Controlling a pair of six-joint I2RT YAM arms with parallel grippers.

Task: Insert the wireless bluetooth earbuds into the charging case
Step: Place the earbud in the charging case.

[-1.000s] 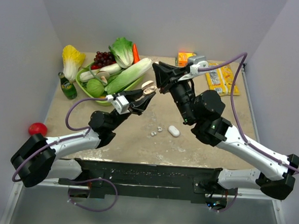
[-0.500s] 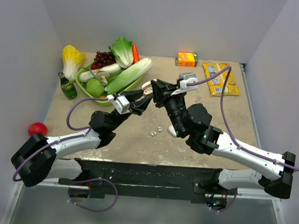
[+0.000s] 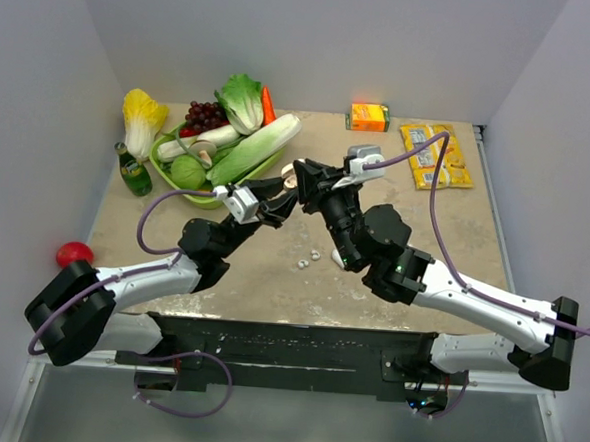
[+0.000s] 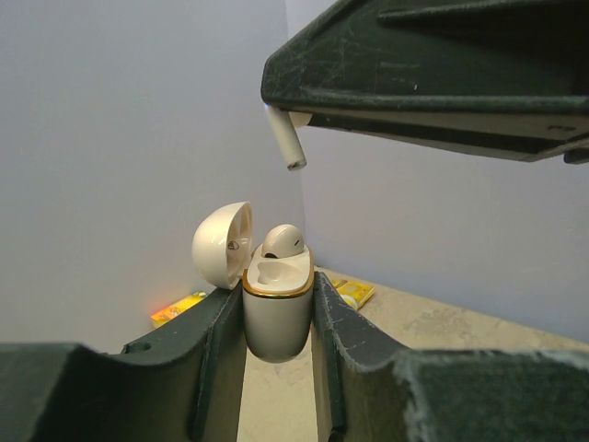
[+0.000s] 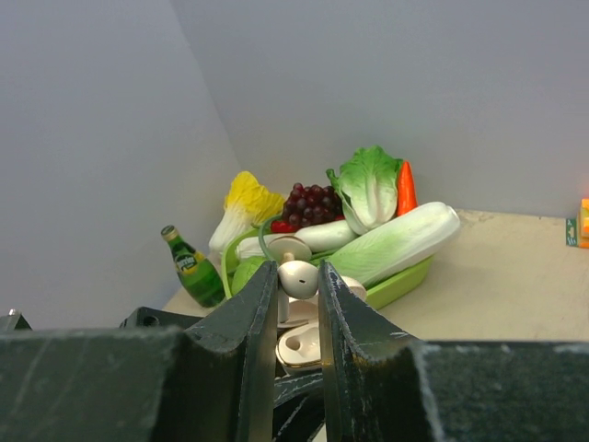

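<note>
The left gripper (image 4: pixel 274 306) clamps the open charging case (image 4: pixel 274 327) in mid-air, one earbud (image 4: pixel 282 241) already seated. The right gripper (image 5: pixel 297 284) pinches the second earbud (image 5: pixel 297 276) just above it, so one insertion seems left

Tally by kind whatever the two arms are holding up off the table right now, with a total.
Charging case: 1, lid open, between the left fingers.
Earbuds: 2, the held earbud between the right fingers, the seated earbud in the case.
Total: 3.
</note>
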